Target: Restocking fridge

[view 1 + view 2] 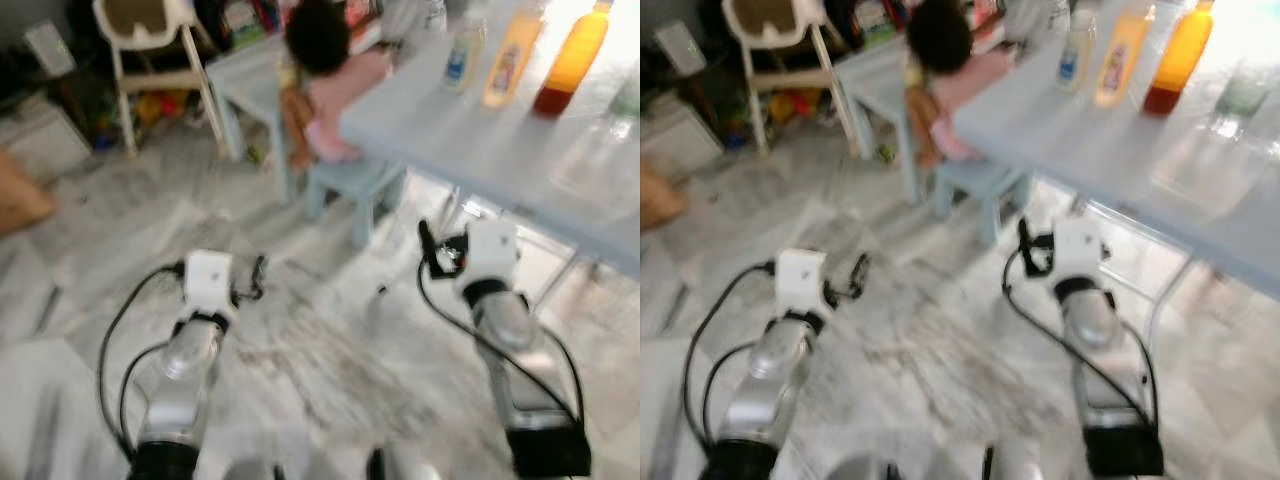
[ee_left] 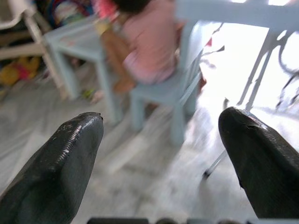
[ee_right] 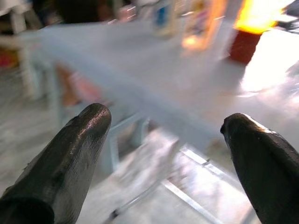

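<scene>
Three bottles stand in a row on the pale grey table [image 1: 480,140], ahead and to the robot's right: a tall orange bottle [image 1: 572,60] with a darker red base, a slimmer yellow-orange bottle [image 1: 510,58] beside it, and a small white bottle [image 1: 460,58] with a blue label. All three look like smooth plastic, though the blur makes that hard to confirm. Past the orange bottle, nearer the table's far right, sits what may be a clear greenish glass [image 1: 1243,95]. The tabletop is flat and matte, carried on thin metal legs.

The right gripper [image 3: 163,140] is held low before the table edge, its two rounded black fingers spread wide with nothing between them. The left gripper [image 2: 161,140] hangs over the floor, fingers likewise apart and empty.

Between the robot and the room's far side, a person in pink [image 1: 340,85] sits on a small light-blue chair [image 1: 350,185] at a low light-blue table [image 1: 240,70], close against the grey table's near corner. A white high chair [image 1: 150,50] stands further left. The floor [image 1: 300,350] is glossy grey-veined marble.
</scene>
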### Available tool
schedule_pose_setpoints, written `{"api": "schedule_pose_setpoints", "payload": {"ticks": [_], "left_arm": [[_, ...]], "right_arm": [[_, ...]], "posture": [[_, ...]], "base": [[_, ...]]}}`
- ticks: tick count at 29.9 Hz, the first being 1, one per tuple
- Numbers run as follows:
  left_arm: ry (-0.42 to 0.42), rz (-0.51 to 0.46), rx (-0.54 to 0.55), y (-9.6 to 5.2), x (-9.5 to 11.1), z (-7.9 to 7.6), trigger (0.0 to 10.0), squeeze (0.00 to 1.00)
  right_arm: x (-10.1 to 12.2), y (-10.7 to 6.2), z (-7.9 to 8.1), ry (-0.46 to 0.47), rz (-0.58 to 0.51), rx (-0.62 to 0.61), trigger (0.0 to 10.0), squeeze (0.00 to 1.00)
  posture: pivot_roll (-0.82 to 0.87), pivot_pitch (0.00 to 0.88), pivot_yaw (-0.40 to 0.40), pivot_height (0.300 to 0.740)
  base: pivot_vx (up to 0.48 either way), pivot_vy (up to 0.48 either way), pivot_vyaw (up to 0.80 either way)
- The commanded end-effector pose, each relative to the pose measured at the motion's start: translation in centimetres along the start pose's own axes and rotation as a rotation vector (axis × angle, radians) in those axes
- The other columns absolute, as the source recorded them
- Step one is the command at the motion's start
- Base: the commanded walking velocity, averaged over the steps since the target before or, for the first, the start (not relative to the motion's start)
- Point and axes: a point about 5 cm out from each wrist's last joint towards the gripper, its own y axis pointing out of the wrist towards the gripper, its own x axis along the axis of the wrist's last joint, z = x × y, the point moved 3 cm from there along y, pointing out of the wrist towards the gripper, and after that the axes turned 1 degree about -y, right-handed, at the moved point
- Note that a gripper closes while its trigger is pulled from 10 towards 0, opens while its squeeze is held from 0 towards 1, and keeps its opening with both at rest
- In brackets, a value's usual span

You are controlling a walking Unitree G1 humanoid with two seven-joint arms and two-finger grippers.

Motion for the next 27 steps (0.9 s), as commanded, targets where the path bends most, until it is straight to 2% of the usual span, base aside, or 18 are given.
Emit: {"api": "schedule_pose_setpoints", "payload": {"ticks": [1,2,7,11,13,16,21,23,27], "left_arm": [[0.022,0.0,0.047,-0.4,-0.1,1.3,10.0,0.0],[0.003,-0.01,0.069,-0.4,0.1,1.7,10.0,0.0],[-0.013,-0.019,0.102,-0.1,0.5,2.4,10.0,0.0],[-0.007,-0.031,0.075,0.1,0.8,2.0,10.0,0.0],[-0.004,-0.036,0.055,0.3,0.9,1.5,10.0,0.0],[-0.013,-0.045,0.062,0.4,1.0,1.6,10.0,0.0],[-0.039,-0.05,0.091,0.5,1.2,1.8,10.0,0.0],[-0.016,-0.062,0.056,0.4,1.2,1.1,10.0,0.0],[-0.006,-0.079,0.063,0.2,1.5,1.4,10.0,0.0]], "right_arm": [[0.2,-0.1,0.5,0.018,-0.014,-0.01,10.0,0.0],[-0.1,-0.4,0.0,0.055,-0.009,-0.08,10.0,0.0],[-1.3,-2.1,0.2,0.133,0.006,-0.156,10.0,0.0],[-1.8,-2.8,0.8,0.118,0.012,-0.129,10.0,0.0],[-1.9,-2.9,0.2,0.061,0.0,-0.115,10.0,0.0],[-2.1,-3.0,0.0,0.069,0.008,-0.127,10.0,0.0],[-2.3,-3.3,0.1,0.088,0.016,-0.131,10.0,0.0],[-2.4,-3.4,0.2,0.087,0.014,-0.12,10.0,0.0],[-1.5,-3.4,-0.4,0.068,-0.041,-0.138,10.0,0.0]], "posture": [[0.03,0.059,0.045,0.74],[0.03,0.055,0.039,0.74],[0.01,0.064,0.055,0.74],[-0.01,0.074,0.068,0.74],[-0.01,0.075,0.064,0.74],[-0.01,0.076,0.061,0.74],[-0.01,0.083,0.059,0.74],[0.0,0.085,0.052,0.74],[0.01,0.079,0.053,0.74]], "base": [[0.356,0.0,-0.8],[0.368,0.0,-0.8],[0.248,0.314,-0.8],[0.0,0.0,0.0],[0.0,0.0,0.0],[0.0,0.0,0.0],[0.0,0.153,-0.8],[0.0,0.467,-0.8],[0.0,0.453,-0.8]]}}
